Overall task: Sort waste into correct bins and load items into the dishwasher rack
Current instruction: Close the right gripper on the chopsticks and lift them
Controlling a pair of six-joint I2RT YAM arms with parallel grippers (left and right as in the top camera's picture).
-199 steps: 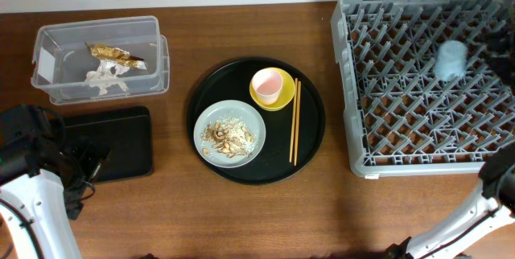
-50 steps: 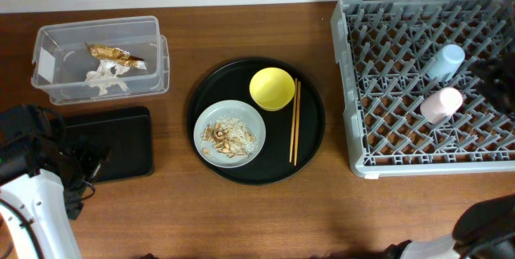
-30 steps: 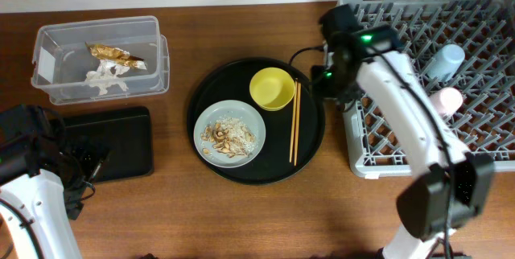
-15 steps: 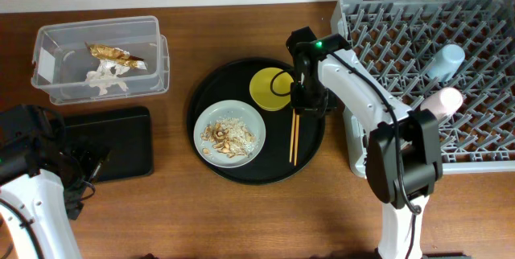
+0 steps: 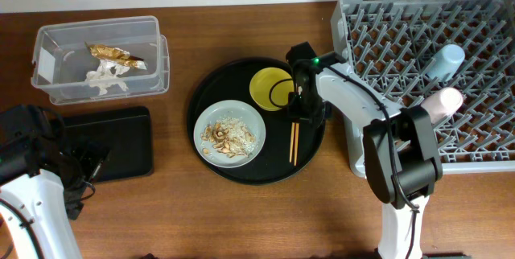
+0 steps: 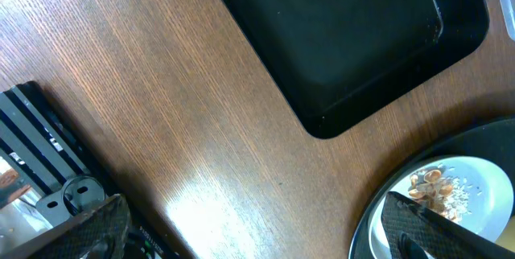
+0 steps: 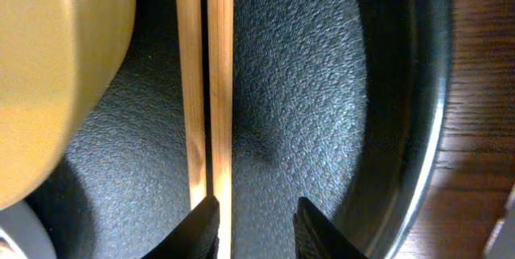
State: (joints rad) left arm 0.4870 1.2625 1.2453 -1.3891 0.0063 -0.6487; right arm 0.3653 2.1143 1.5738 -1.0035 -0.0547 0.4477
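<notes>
My right gripper (image 7: 257, 220) hangs low over the pair of wooden chopsticks (image 7: 206, 82) on the round black tray (image 5: 256, 162). Its jaws stand a little apart, the left finger touching the right stick and mostly bare tray in the gap. The yellow bowl (image 5: 271, 88) sits just left of the chopsticks (image 5: 293, 142), and the grey plate (image 5: 230, 130) carries food scraps (image 6: 430, 187). A pink cup (image 5: 444, 102) and a light-blue cup (image 5: 449, 59) lie in the grey dishwasher rack (image 5: 378, 66). My left gripper (image 6: 261, 243) is wide open over bare wood.
The clear tub (image 5: 153, 74) at the back left holds a gold wrapper (image 5: 115, 55) and white tissue (image 5: 105, 82). The shallow black tray (image 5: 113, 142) lies beside my left arm (image 5: 28, 146). The rack's near wall stands close to my right arm.
The right arm swung from the rack to the round tray and came down over the chopsticks. The pink cup, earlier in the yellow bowl, now lies in the rack. The left arm stayed still.
</notes>
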